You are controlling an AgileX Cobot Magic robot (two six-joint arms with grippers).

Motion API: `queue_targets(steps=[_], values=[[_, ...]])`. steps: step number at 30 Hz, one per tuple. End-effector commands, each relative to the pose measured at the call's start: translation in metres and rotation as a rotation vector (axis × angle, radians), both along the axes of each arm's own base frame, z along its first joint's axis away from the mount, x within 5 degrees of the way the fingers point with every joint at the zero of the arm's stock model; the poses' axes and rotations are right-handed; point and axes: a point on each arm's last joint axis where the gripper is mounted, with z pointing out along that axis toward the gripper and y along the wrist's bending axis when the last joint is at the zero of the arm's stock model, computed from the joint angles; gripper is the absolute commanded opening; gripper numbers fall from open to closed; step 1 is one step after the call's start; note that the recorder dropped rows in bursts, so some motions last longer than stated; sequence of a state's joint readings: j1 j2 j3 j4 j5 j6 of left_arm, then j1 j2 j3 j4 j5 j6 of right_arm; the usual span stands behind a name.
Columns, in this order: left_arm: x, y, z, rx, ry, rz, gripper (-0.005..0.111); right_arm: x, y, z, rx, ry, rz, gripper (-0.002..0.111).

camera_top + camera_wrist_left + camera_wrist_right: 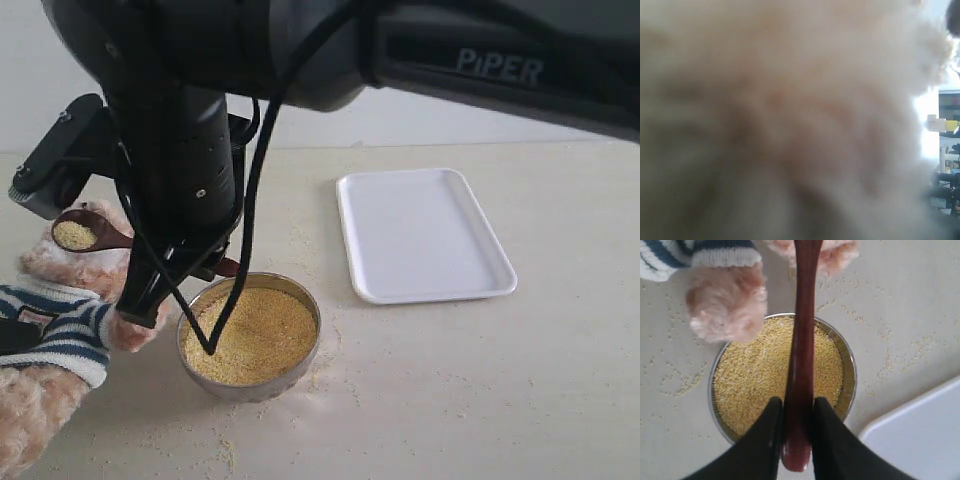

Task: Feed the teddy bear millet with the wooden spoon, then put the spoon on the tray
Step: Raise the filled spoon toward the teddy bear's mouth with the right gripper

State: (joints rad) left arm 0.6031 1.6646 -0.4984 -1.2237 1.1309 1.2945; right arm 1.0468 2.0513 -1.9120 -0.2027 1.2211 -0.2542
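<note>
The teddy bear (pixel 55 335) sits at the left edge in its striped shirt, one paw (pixel 725 305) hanging over the bowl's rim. My right gripper (pixel 200 258) (pixel 796 410) reaches across and is shut on the wooden spoon (pixel 801 340) near the end of its handle. The spoon's bowl (pixel 80 232) carries millet and is held against the bear's face. The metal bowl (pixel 305 300) (pixel 852 375) below is full of millet (pixel 255 335) (pixel 750 375). The white tray (pixel 425 235) (pixel 920 435) lies to the right. Blurred bear fur (pixel 790 100) fills the left wrist view and hides the left gripper.
Loose millet grains (pixel 225 450) are scattered on the beige table (pixel 480 400) around the bowl and towards the front edge. The right arm's black body (pixel 300 50) and its cable (pixel 250 200) hang over the bowl area. A pale wall stands behind the table.
</note>
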Motion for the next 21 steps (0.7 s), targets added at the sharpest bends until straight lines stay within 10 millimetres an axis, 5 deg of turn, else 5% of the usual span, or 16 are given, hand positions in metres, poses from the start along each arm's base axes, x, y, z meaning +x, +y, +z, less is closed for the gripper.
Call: queue_targets(steps=[1, 21], values=[[0.001, 0.0, 0.003, -0.016, -0.018, 0.006, 0.005, 0.004, 0.002, -0.003, -0.044, -0.062, 0.022, 0.0], [0.001, 0.0, 0.003, -0.016, -0.018, 0.006, 0.005, -0.002, 0.018, -0.01, -0.168, -0.286, 0.118, 0.0]])
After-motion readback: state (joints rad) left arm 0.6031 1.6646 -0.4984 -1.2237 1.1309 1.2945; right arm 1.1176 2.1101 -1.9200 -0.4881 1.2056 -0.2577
